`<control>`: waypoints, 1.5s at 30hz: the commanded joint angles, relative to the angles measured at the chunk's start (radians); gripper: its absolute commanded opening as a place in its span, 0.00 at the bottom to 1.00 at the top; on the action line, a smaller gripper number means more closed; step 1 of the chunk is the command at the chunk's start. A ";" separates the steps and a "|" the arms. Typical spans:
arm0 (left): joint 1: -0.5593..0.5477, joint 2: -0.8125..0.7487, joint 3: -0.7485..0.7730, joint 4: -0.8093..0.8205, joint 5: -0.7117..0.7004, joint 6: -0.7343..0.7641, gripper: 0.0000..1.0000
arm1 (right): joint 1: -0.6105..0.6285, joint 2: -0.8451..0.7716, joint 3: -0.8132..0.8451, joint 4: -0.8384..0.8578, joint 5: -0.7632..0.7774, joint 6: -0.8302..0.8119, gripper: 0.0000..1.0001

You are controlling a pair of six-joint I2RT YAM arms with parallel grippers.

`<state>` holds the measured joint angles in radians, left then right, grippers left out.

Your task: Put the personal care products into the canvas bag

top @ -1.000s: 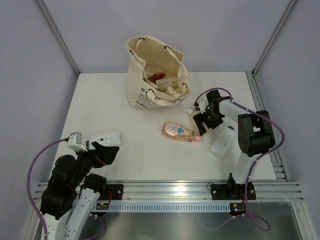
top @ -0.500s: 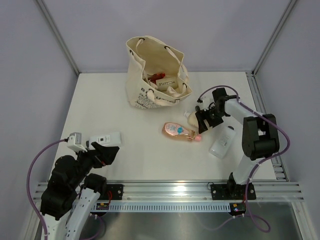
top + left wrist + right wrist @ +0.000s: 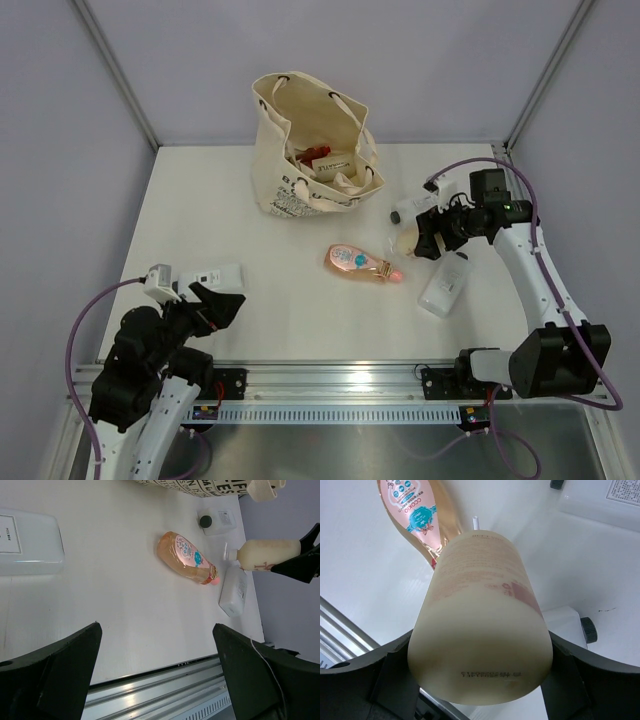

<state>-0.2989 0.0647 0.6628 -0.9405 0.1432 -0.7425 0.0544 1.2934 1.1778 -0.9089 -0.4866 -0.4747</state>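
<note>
The cream canvas bag (image 3: 300, 160) stands open at the back with several products inside. My right gripper (image 3: 428, 235) is shut on a beige bottle (image 3: 406, 243), held lying sideways above the table; it fills the right wrist view (image 3: 480, 615) and shows in the left wrist view (image 3: 267, 555). A pink-orange bottle (image 3: 358, 263) lies mid-table, also under the wrist (image 3: 415, 510). A flat white bottle (image 3: 445, 283) lies to the right. A small white bottle with a dark cap (image 3: 405, 210) lies near the bag. Another flat white bottle (image 3: 213, 275) lies beside my open, empty left gripper (image 3: 218, 305).
A metal rail (image 3: 340, 380) runs along the near table edge. Grey walls with frame posts (image 3: 530, 100) enclose the table. The right arm's cable (image 3: 470, 165) loops above the small bottle.
My right gripper has lifted the beige bottle off the table and swung right and up, away from the pink-orange bottle. The left arm has barely shifted.
</note>
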 commanded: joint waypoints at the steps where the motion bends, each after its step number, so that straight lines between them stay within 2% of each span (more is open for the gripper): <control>1: 0.004 -0.008 0.004 0.066 0.039 -0.021 0.99 | 0.004 -0.046 0.068 0.018 -0.070 -0.013 0.00; 4: 0.004 -0.002 0.012 0.057 0.035 -0.017 0.99 | 0.004 -0.088 0.132 0.012 -0.083 0.002 0.00; 7: 0.003 0.004 0.012 0.049 0.027 -0.012 0.99 | 0.004 -0.112 0.284 -0.037 -0.130 0.027 0.00; 12: 0.004 0.024 0.000 0.065 0.032 -0.011 0.99 | 0.027 -0.051 0.595 -0.104 -0.208 0.047 0.00; 19: 0.004 0.044 -0.006 0.074 0.019 -0.035 0.99 | 0.232 0.165 0.948 -0.097 -0.161 0.071 0.00; 24: 0.004 0.050 -0.025 0.094 0.003 -0.075 0.99 | 0.335 0.466 1.220 -0.003 -0.017 0.131 0.00; 28: 0.004 0.057 -0.040 0.111 -0.002 -0.104 0.99 | 0.398 0.641 1.261 0.201 0.152 0.154 0.00; 29: 0.004 0.058 -0.043 0.112 -0.002 -0.107 0.99 | 0.412 0.711 1.286 0.221 0.227 0.154 0.00; 33: 0.004 0.075 -0.065 0.118 -0.008 -0.090 0.99 | 0.455 0.848 1.312 0.326 0.354 0.179 0.00; 34: 0.004 0.079 -0.074 0.121 -0.007 -0.086 0.99 | 0.461 0.860 1.292 0.358 0.364 0.171 0.00; 38: 0.004 0.109 -0.089 0.137 0.001 -0.074 0.99 | 0.530 0.851 1.035 0.577 0.482 0.061 0.00; 39: 0.004 0.113 -0.091 0.140 -0.001 -0.081 0.99 | 0.538 0.859 1.028 0.591 0.511 0.056 0.03; 40: 0.004 0.118 -0.092 0.138 -0.004 -0.090 0.99 | 0.544 0.874 1.043 0.556 0.510 0.071 0.15; 41: 0.004 0.119 -0.094 0.137 -0.016 -0.101 0.99 | 0.544 0.906 1.087 0.529 0.497 0.082 0.40; 43: 0.004 0.116 -0.095 0.117 -0.049 -0.153 0.99 | 0.544 0.914 1.086 0.505 0.490 0.087 0.72; 44: 0.004 0.110 -0.095 0.085 -0.110 -0.185 0.99 | 0.544 0.888 1.057 0.508 0.467 0.079 0.97; 45: 0.004 0.109 -0.097 0.065 -0.141 -0.264 0.99 | 0.544 0.874 1.050 0.507 0.453 0.071 0.99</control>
<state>-0.2989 0.1745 0.5713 -0.8684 0.1078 -0.8757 0.5838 2.2681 2.1773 -0.5701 -0.0135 -0.3843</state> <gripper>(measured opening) 0.984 0.967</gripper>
